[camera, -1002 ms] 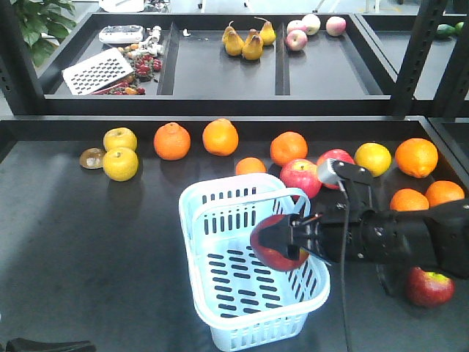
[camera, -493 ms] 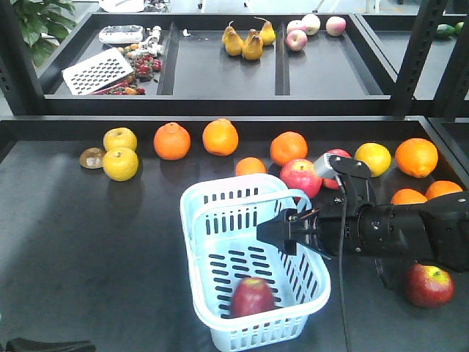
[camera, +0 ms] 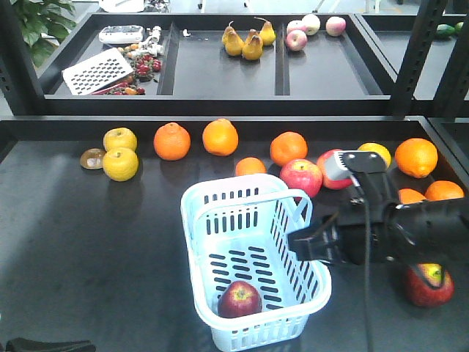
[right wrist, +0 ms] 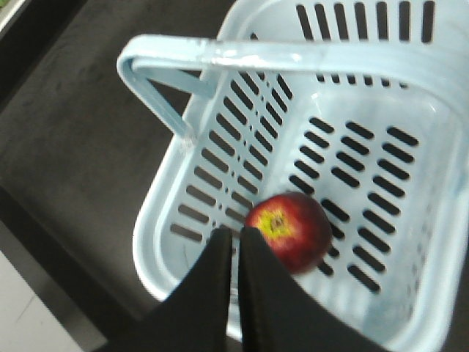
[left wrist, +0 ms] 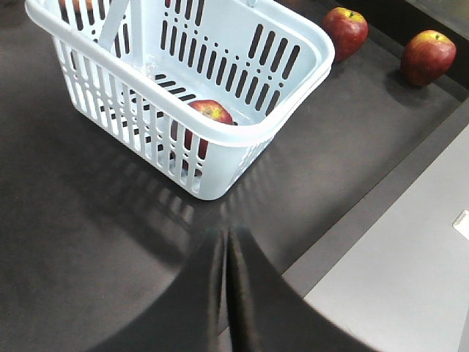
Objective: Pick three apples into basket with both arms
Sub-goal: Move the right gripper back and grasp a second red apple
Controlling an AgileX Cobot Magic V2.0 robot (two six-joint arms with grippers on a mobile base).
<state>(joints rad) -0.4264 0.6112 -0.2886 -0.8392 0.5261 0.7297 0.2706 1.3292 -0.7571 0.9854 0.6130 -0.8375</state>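
One apple (camera: 239,299) lies in the basket (camera: 242,213), bottom centre of the front view. The right gripper (right wrist: 235,242), fingers nearly touching and empty, should lift clear of the rim and open wide before the lower-right apple (camera: 431,287); the left gripper (left wrist: 226,246) is pinched together too

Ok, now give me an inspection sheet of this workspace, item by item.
Surface: dark table, fruit spread across it.
Job's things: one apple lies in the basket; a second apple sits behind it, a third apple beside the right arm.
Clutter: oranges and yellow fruits along the back.
Grippers: right gripper shut, empty, by the basket's right side; left gripper shut, empty, short of the basket.
Cables: black cable hanging off the right arm.
Surroundings: rear shelf with pears and a grater; a plant.
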